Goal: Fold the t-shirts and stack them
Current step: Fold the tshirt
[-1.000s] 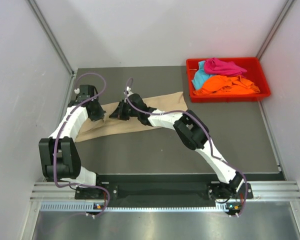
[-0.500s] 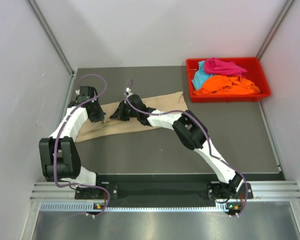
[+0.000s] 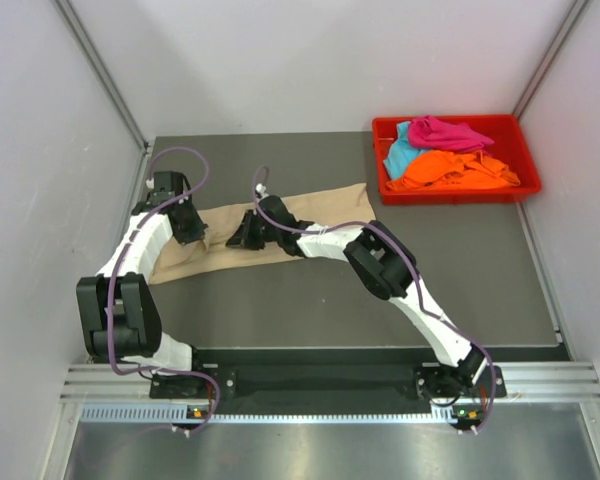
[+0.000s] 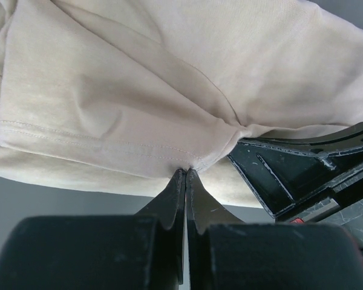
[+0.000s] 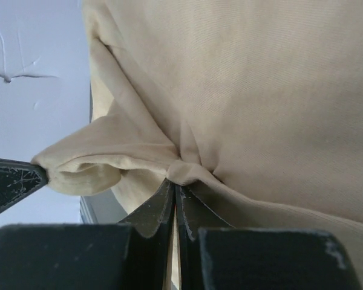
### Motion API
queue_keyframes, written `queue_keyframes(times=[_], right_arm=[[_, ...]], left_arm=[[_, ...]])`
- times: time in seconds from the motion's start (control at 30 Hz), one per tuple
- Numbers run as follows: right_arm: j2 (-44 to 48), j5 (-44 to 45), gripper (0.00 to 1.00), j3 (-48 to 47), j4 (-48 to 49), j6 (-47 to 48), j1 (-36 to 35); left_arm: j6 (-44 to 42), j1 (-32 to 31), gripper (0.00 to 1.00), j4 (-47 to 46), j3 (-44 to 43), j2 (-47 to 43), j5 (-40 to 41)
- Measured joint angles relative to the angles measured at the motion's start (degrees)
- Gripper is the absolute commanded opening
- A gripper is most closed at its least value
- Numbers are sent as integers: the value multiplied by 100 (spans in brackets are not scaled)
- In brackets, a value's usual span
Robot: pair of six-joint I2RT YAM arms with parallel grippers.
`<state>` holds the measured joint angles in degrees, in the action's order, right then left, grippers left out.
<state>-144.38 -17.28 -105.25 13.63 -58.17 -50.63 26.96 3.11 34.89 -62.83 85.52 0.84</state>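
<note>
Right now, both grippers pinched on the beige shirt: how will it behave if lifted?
Likely floppy: the beige shirt puckers into folds at the left gripper and bunches at the right gripper, so it should sag between them. Probably light: the cloth looks thin. The left pinch holds only the hem edge, so it might slip under a hard tug.

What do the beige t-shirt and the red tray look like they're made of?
The beige t-shirt: soft matte knit cloth, probably cotton jersey; it shows a stitched hem line and soft creases gathering where the left claw pinches it. The red tray: rigid plastic, apparently moulded; straight walls, even colour.
</note>
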Motion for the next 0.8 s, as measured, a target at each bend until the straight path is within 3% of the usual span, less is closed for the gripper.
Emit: queue_keyframes(times=[0.5, 0.6, 0.7, 0.77, 0.8], right_arm=[[-271, 4, 0, -715, 111, -376, 146], [-444, -11, 0, -855, 101, -457, 197], [-573, -39, 0, -920, 42, -476, 234], [-595, -66, 0, -920, -50, -437, 256], [-592, -81, 1, -920, -125, -396, 267]], left_arm=[[-15, 17, 0, -15, 332, 0, -717], [-24, 17, 12, -4, 527, 0, -835], [-114, 17, 40, 66, 573, -2, -894], [-155, 44, 50, 103, 562, -31, -841], [-173, 87, 51, 125, 549, -55, -785]])
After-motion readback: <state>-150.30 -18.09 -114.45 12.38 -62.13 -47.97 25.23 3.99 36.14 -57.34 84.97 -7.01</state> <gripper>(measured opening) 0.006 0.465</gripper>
